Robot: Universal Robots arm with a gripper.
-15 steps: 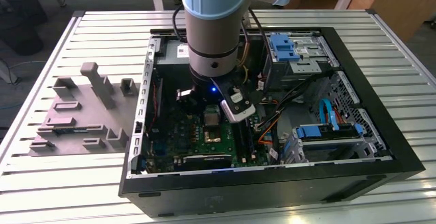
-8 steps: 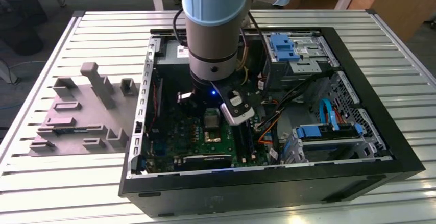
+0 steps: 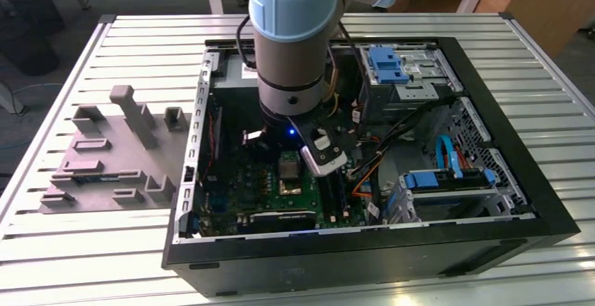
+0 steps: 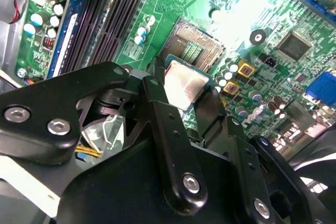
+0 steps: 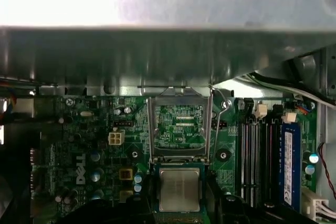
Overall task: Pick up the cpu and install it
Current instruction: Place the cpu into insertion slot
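Arm [image 3: 290,55] reaches down into the open case [image 3: 520,187], centre of the exterior view, wrist over the motherboard [image 3: 269,187]. Gripper [image 4: 190,95] has its two dark fingers [image 4: 157,103] closed on opposite edges of the cpu [image 4: 184,85], silvery top showing between them at mid-frame of the second wrist view. Holding by the edges leaves the underside free, presumably so it can seat without the fingers fouling. In the first wrist view the cpu [image 5: 179,190] sits at bottom centre, directly below the socket frame [image 5: 180,127], whose load plate stands raised. In the second wrist view the open socket [image 4: 195,50] lies just past the chip, above centre. Chip looks close above the board, level with it; whether it touches yet, cannot tell. Memory slots [image 5: 257,161] run beside the socket, lower right.
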